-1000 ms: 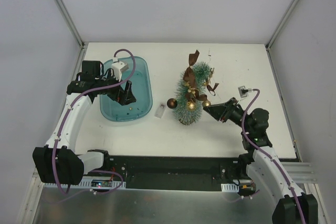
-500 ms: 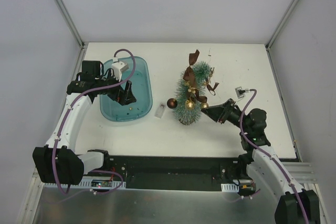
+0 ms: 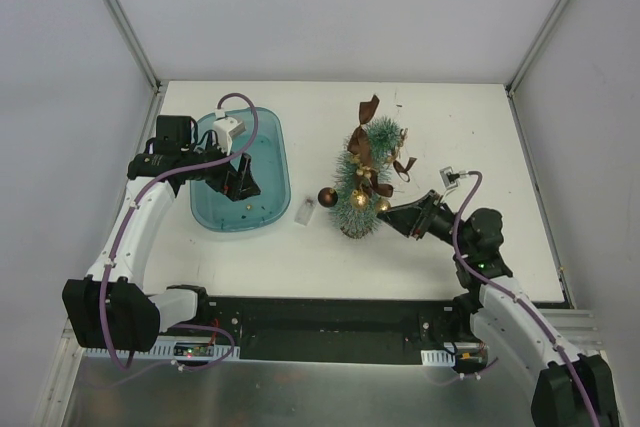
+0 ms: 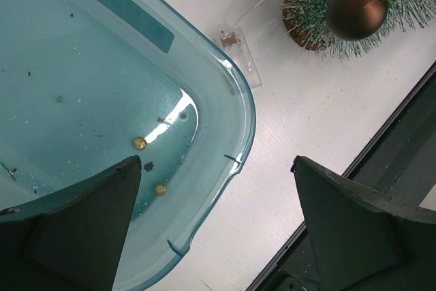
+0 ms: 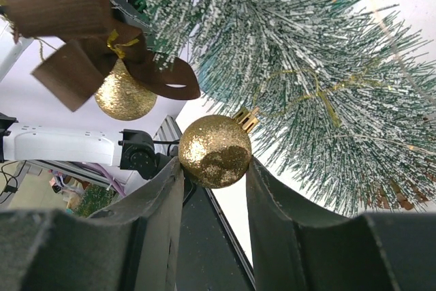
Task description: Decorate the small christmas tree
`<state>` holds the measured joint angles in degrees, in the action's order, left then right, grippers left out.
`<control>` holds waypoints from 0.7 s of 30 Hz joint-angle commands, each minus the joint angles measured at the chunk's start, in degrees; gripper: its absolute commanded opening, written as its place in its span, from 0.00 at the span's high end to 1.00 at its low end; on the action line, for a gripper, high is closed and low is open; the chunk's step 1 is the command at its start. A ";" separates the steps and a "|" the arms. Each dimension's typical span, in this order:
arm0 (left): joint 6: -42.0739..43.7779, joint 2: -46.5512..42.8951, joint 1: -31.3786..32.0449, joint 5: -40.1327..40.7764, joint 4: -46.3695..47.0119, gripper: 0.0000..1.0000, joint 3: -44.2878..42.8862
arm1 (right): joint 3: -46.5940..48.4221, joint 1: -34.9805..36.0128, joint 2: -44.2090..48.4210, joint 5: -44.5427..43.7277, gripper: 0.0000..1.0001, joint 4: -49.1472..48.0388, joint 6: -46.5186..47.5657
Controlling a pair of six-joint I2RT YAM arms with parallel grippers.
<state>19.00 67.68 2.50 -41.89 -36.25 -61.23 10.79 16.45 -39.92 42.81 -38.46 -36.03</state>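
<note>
Small christmas tree (image 3: 362, 182): is standing upright on the bench (image 3: 450, 127), to the right of the teal tray (image 3: 270, 147) and between the two arms, its round brown base resting on the white surface.
Right jaws: are clenching a glittery gold ball (image 5: 214, 151) from both sides, reaching in at the tree's lower right branches.
Gold ball: is sitting against the frosted bristles, its small gold cap pointing up into them.
Left jaws: are standing spread wide and grasping nothing, hovering over the near right corner of the tray.
Tray: is lying on the left part of the bench; two tiny gold beads (image 4: 139, 143) are lying on its bottom among dark specks.
Brown ball (image 3: 327, 196): is hanging at the tree's lower left side, near the base.
Brown ribbon (image 3: 365, 142): is running down through the branches in bows, one end sticking up past the top.
Second gold ball (image 5: 125, 97): is hanging under a brown bow, just beside the clenched one.
Clear plastic piece (image 3: 307, 212): is lying flat on the bench between tray and tree, just beside the tray's rim.
</note>
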 commanded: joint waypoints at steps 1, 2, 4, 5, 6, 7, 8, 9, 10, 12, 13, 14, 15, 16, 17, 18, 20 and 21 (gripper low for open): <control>-0.55 0.26 -0.57 -4.25 0.74 0.07 -1.61 | 1.34 0.25 2.04 0.17 0.88 -3.82 -0.44; -0.72 0.26 -0.40 -4.69 0.74 0.07 -1.78 | 1.43 0.25 2.13 0.17 0.88 -3.73 -0.44; -1.25 1.05 0.04 -5.39 0.83 0.08 -2.13 | 1.69 0.43 2.04 -0.18 0.87 -3.99 -0.44; -1.51 1.49 0.39 -5.57 0.92 0.09 -2.31 | 1.69 0.60 1.87 -0.27 0.88 -4.17 -0.44; -1.86 1.92 0.92 -5.75 1.09 0.10 -2.57 | 1.69 0.78 1.60 -0.53 0.88 -4.52 -0.44; -1.87 2.45 1.80 -5.75 1.27 0.11 -2.75 | 1.69 0.95 1.17 -0.62 0.88 -5.13 -0.44; -2.13 2.98 2.24 -5.40 1.53 0.11 -2.84 | 1.69 1.22 0.73 -0.71 0.87 -5.66 -0.53; -2.39 3.42 3.37 -4.79 1.97 0.11 -3.10 | 1.69 1.57 0.11 -0.79 0.88 -6.19 -0.44; -2.74 4.03 4.26 -4.61 2.58 0.11 -3.28 | 1.69 2.18 -0.85 -0.97 0.88 -6.71 -0.36; -3.44 5.52 6.36 -3.64 3.72 0.12 -4.24 | 1.69 3.06 -1.91 -1.23 0.87 -7.59 -0.09; -3.80 6.23 7.77 -3.12 4.08 0.12 -5.03 | 1.87 3.33 -2.35 -1.41 0.87 -7.68 0.26; -3.97 7.11 9.00 -2.33 4.34 0.12 -5.91 | 1.96 3.68 -2.70 -1.50 0.87 -7.77 0.61; -3.89 7.98 10.49 -1.62 4.35 0.13 -6.70 | 2.13 4.11 -2.97 -1.59 0.87 -7.77 1.05; -3.89 8.95 11.64 -0.75 4.35 0.13 -7.58 | 2.48 4.38 -3.23 -1.59 0.87 -7.43 1.49; -3.89 9.83 12.78 -0.22 4.43 0.14 -8.46 | 2.75 4.73 -3.49 -1.76 0.87 -6.81 2.10; -3.71 10.62 13.66 -0.12 4.43 0.14 -9.16 | 2.92 4.91 -3.32 -2.02 0.87 -6.20 2.71; -3.80 12.21 14.54 -0.03 4.52 0.15 -11.35 | 3.19 5.26 -3.50 -2.46 0.87 -5.06 3.77; -3.97 13.17 14.81 -0.12 4.52 0.16 -12.24 | 3.28 5.44 -3.32 -2.81 0.86 -4.53 4.30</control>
<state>15.62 78.74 15.92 -42.70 -33.17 -68.75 10.92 21.10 -43.38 41.10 -41.25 -34.94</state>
